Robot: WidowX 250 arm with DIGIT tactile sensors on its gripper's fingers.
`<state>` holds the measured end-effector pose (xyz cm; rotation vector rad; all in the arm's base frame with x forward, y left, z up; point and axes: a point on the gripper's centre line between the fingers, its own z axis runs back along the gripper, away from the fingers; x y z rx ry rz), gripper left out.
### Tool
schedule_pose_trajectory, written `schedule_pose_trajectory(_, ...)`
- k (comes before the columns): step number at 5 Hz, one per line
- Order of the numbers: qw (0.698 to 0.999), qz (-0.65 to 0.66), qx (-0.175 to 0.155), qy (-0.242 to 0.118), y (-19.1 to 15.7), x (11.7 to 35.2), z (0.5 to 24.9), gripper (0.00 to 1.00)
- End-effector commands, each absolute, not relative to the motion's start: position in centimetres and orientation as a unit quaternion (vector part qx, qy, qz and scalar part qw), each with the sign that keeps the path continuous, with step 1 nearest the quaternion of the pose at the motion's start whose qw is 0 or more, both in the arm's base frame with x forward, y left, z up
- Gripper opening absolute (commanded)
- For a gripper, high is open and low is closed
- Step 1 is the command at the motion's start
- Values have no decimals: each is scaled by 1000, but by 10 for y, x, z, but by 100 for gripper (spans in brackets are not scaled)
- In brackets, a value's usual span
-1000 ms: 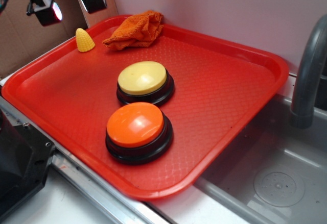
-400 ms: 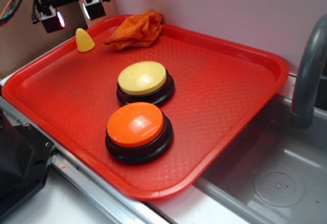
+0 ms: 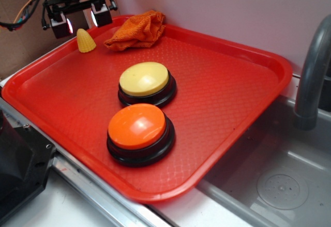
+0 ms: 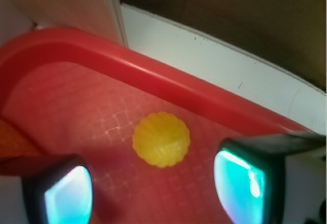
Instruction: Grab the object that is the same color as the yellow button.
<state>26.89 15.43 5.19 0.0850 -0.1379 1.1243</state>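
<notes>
Exterior view: red tray (image 3: 243, 90) carrying two domed buttons, yellow button (image 3: 144, 79) near centre, orange button (image 3: 137, 125) just beside it at 6 o'clock. Orange cloth (image 3: 138, 29) bunched in the far corner at 12 o'clock. Small yellow cone (image 3: 85, 40), standing upright on its base near the tray rim at about 10 o'clock from the yellow button, well apart from both buttons and near the cloth. Matched in colour to the yellow button, hence taken as the target.

Gripper (image 3: 80, 22) poised above the cone, slightly toward the rim; fingers spread wide, grasping nothing.

Wrist view: cone (image 4: 161, 139) seen tip-on as a ribbed yellow disc, lying between the two fingers (image 4: 59, 193) but offset toward 12 o'clock of the gap, close to the tray rim (image 4: 168, 83).

Handling, as judged: probably light, hard moulded plastic, stiff rather than fragile. Tapered sides likely to squeeze upward out of a high pinch; bumpy surface offering some grip. Best taken low, across the broad base, with fingers brought down almost to the tray floor. Nearby rim a possible obstruction to one finger; light weight making a nudge or topple easy on uneven contact.
</notes>
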Motion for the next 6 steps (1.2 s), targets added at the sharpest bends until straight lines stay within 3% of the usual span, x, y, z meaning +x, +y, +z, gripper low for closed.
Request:
schedule_pose_trajectory(1,835,545,53,-52,175,264,32,100)
schedule_pose_trajectory(2,840,537,67,-44,174,266,20,100)
schedule_pose_trajectory(3,839,538,62,-56,173,263,20,0)
schedule_pose_trajectory(4,847,527,37,-58,166,254,34,0)
schedule_pose_trajectory(5,875,481,2,-58,148,244,61,0)
schedule_pose_trajectory(6,914,397,-44,-68,117,228,104,0)
